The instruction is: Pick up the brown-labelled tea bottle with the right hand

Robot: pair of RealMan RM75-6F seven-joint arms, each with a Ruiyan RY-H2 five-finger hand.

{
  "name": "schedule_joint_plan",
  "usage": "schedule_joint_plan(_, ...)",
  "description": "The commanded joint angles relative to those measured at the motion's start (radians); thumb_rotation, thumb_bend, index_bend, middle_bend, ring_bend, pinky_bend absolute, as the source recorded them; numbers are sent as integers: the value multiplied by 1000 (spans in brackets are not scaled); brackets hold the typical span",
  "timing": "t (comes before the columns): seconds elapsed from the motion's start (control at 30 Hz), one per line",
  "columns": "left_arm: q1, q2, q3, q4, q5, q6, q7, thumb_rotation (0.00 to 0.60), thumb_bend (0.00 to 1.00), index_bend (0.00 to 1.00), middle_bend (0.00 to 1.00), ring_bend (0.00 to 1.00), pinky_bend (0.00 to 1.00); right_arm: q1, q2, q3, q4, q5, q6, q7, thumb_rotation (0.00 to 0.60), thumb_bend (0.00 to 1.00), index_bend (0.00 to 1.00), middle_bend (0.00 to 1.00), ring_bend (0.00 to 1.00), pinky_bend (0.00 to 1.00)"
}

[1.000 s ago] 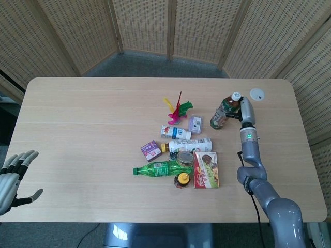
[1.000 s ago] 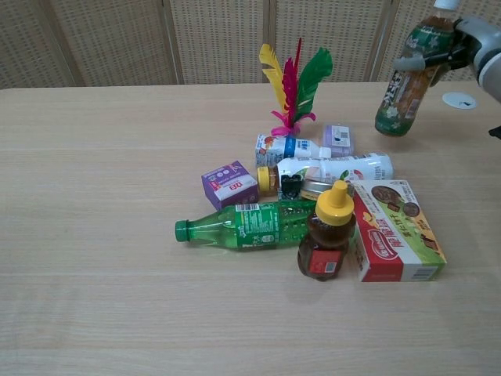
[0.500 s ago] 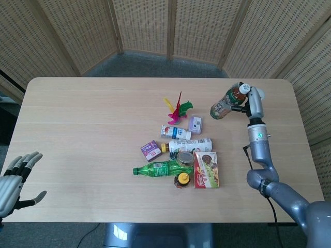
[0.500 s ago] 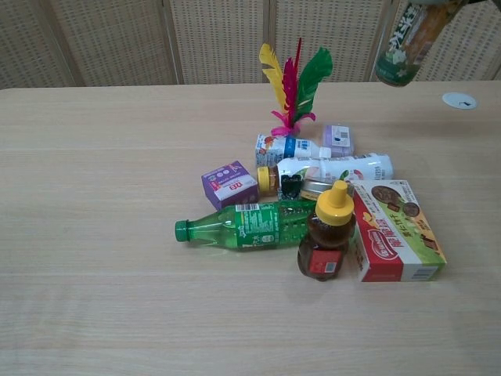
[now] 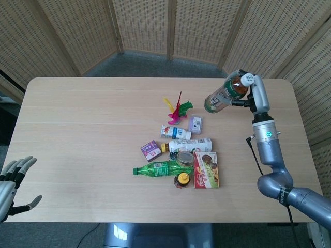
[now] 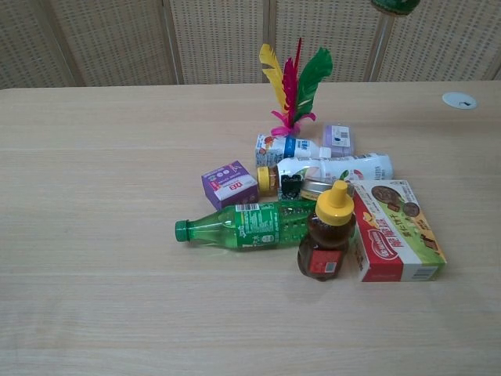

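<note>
The brown-labelled tea bottle (image 5: 224, 94) hangs tilted well above the table's far right, white cap toward my right hand (image 5: 255, 93), which grips it near the neck. In the chest view only the bottle's green base (image 6: 395, 5) shows at the top edge, and the right hand is out of frame. My left hand (image 5: 10, 186) hovers at the near left, off the table edge, with fingers spread and holding nothing.
A cluster lies mid-table: a feather shuttlecock (image 5: 176, 109), small purple boxes (image 5: 151, 150), two white bottles (image 5: 191, 145), a green bottle (image 5: 158, 169), a honey bottle (image 5: 181, 180) and a red snack box (image 5: 206, 169). A white disc (image 6: 459, 99) sits far right. Wicker screens stand behind.
The right hand has lifted the tea bottle from just above the table to high over it, tilting it further. In the chest view it has almost left the frame. The left hand shifted slightly lower.
</note>
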Motion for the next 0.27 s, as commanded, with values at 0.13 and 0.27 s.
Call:
schedule_joint_plan(0.13, -2, -2, -2, 9, 3, 0, -11, 600, 297, 66, 0, 0, 0, -6, 25, 5, -49, 12, 7, -23, 600, 80, 809, 1000, 932, 632)
schedule_joint_plan(0.27, -7, -5, -5, 11, 3, -7, -14, 600, 297, 66, 0, 0, 0, -8, 36, 3, -67, 18, 7, -34, 600, 80, 811, 1000, 932, 632)
